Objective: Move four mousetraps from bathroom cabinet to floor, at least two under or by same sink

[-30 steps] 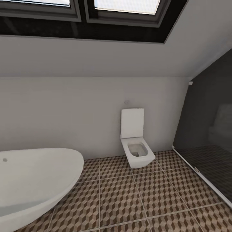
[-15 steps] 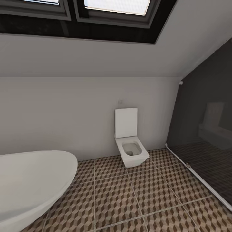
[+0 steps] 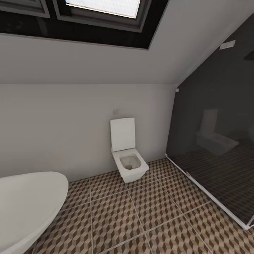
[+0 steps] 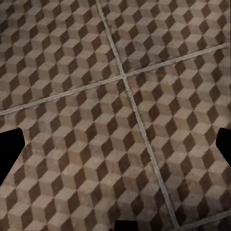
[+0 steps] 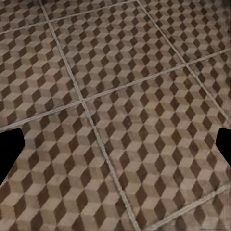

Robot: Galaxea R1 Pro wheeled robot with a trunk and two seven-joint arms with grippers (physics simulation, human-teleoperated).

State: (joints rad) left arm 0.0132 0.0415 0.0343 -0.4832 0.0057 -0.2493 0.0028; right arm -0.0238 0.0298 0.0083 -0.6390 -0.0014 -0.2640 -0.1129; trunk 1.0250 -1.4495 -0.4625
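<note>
The bathroom floor (image 3: 141, 211) spreads out ahead, its large tiles printed with brown, beige and white cubes and pale grout. The mousetraps, the cabinet and the sink are out of view. In the left wrist view my left gripper (image 4: 115, 149) hangs open over bare tiles (image 4: 96, 96), its dark fingertips (image 4: 9, 154) at the two sides. My right gripper (image 5: 115, 149) is open too, above the same patterned floor (image 5: 134, 96), with nothing between its fingers (image 5: 9, 151).
A white wall-hung toilet (image 3: 128, 162) with its lid up stands against the far wall. A white bathtub (image 3: 28, 204) curves in at the lower left. A dark glass shower screen (image 3: 215, 148) with a white floor rail (image 3: 208, 197) closes off the right. Skylight windows (image 3: 102, 10) sit overhead.
The camera has turned to the right: toilet and bathtub have slid left in the picture and more of the shower screen shows. Nothing in the room has moved.
</note>
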